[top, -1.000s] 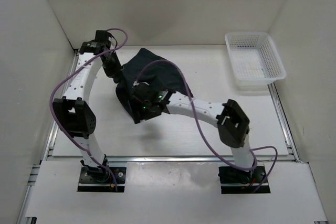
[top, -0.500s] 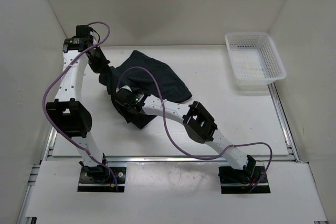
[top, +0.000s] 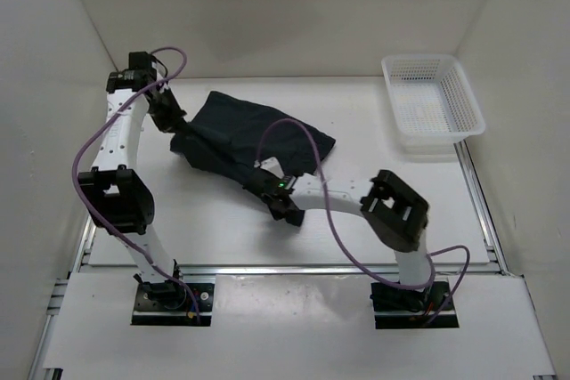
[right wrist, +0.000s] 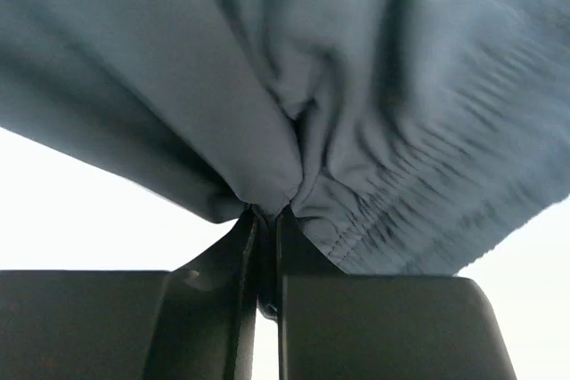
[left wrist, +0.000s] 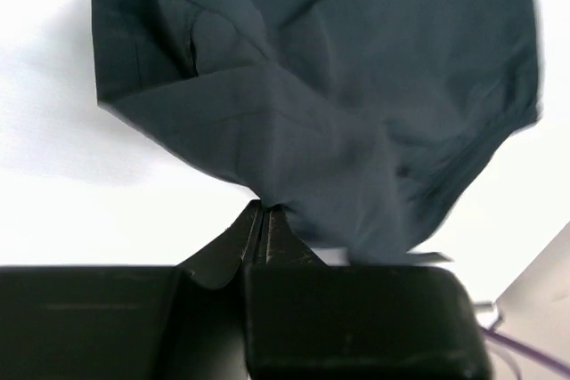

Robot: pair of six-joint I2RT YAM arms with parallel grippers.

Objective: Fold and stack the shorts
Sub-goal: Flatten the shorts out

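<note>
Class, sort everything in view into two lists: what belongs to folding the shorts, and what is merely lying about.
Job in hand: shorts; left gripper and right gripper, the jaws of both shut on the fabric.
Lying about: white basket, untouched at the far right.

Bare table [top: 365, 131] lies open between the shorts [top: 240, 131] and the white basket [top: 441, 141] in the far right corner.
</note>
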